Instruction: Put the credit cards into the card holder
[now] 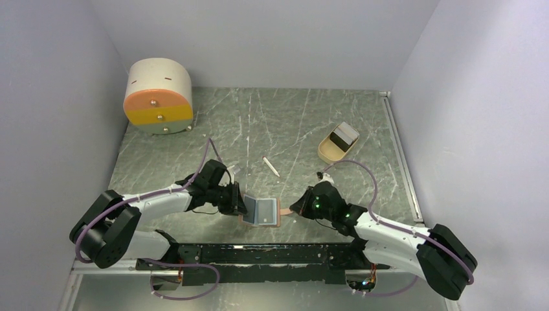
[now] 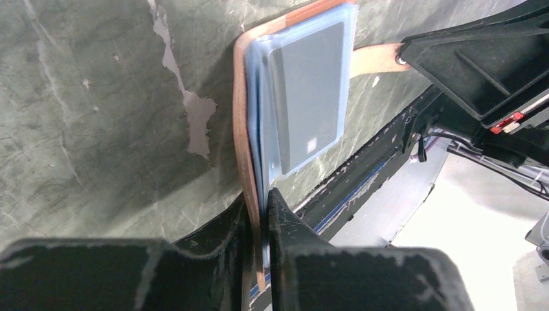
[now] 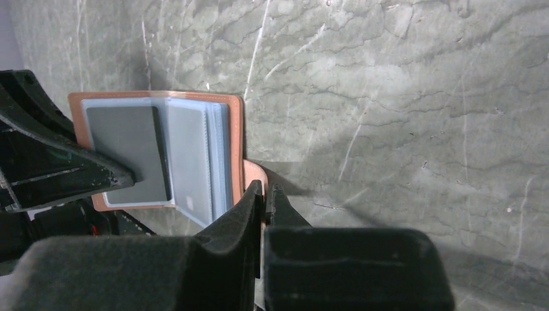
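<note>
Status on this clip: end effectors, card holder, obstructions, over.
Left end effector shut on card holder, right end effector shut on its strap. Holder open, card sleeved. White stick well clear.

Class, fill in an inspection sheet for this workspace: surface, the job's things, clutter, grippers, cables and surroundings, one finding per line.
Surface: green marbled table, scratched, with chipped white patches.
Job's things: card holder lies open between the grippers, grey cards in its clear sleeves; a black card with a white band sits in a beige tray at the far right.
Clutter: white stick mid-table; round drawer box at the far left.
Grippers: left gripper shut on the holder's cover edge; right gripper shut on its strap.
Cables: purple cables loop along both arms, off the holder.
Surroundings: plain pale walls on three sides; black rail along the table's front edge.
</note>
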`<state>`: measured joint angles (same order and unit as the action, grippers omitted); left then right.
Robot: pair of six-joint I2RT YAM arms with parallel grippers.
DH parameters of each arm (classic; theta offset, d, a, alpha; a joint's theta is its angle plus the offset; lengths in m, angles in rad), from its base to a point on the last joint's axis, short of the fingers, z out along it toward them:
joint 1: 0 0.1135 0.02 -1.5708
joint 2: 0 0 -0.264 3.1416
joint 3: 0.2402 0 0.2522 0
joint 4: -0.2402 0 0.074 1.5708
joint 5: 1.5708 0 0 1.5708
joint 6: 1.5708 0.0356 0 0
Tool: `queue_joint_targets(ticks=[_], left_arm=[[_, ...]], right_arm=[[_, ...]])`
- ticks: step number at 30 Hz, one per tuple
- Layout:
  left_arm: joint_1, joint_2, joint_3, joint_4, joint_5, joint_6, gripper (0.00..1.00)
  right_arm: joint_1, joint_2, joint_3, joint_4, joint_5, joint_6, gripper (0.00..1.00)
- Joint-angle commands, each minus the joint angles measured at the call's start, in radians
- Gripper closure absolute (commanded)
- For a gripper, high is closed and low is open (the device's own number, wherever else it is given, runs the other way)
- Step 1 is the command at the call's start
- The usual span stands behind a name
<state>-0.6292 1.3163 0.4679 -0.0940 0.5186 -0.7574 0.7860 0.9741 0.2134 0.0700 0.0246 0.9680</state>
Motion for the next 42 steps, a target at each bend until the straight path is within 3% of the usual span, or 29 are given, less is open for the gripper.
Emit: queue_joint_targets(ticks=[1, 10, 15, 20, 25, 31, 35, 42], left_arm=[[0.007, -0.007, -0.006, 0.075, 0.058, -0.02, 0.8], [0.006, -0.023, 0.009, 0.256, 0.217, -0.085, 0.67], [-0.001, 0.0, 0.004, 0.365, 0.266, -0.126, 0.62], [-0.015, 0.024, 0.0, 0.447, 0.293, -0.152, 0.54], [-0.025, 0.038, 0.019, 0.405, 0.269, -0.123, 0.52], [-0.027, 0.079, 0.015, 0.383, 0.233, -0.088, 0.6], [-0.027, 0.115, 0.018, 0.397, 0.207, -0.072, 0.72], [-0.028, 0.167, 0.07, 0.321, 0.14, -0.006, 0.76]], right_arm=[[-0.004, -0.029, -0.019, 0.058, -0.031, 0.011, 1.0], [-0.004, 0.016, 0.031, 0.087, -0.047, -0.02, 1.0], [-0.004, 0.049, 0.056, 0.066, -0.042, -0.034, 0.91], [-0.004, 0.036, 0.049, 0.069, -0.032, -0.038, 0.99], [-0.005, 0.033, 0.055, 0.058, -0.025, -0.047, 1.0], [-0.004, 0.041, 0.055, 0.066, -0.035, -0.052, 0.99], [-0.005, 0.036, 0.075, 0.021, -0.034, -0.064, 0.8], [-0.006, -0.041, 0.059, -0.026, -0.006, -0.047, 0.75]])
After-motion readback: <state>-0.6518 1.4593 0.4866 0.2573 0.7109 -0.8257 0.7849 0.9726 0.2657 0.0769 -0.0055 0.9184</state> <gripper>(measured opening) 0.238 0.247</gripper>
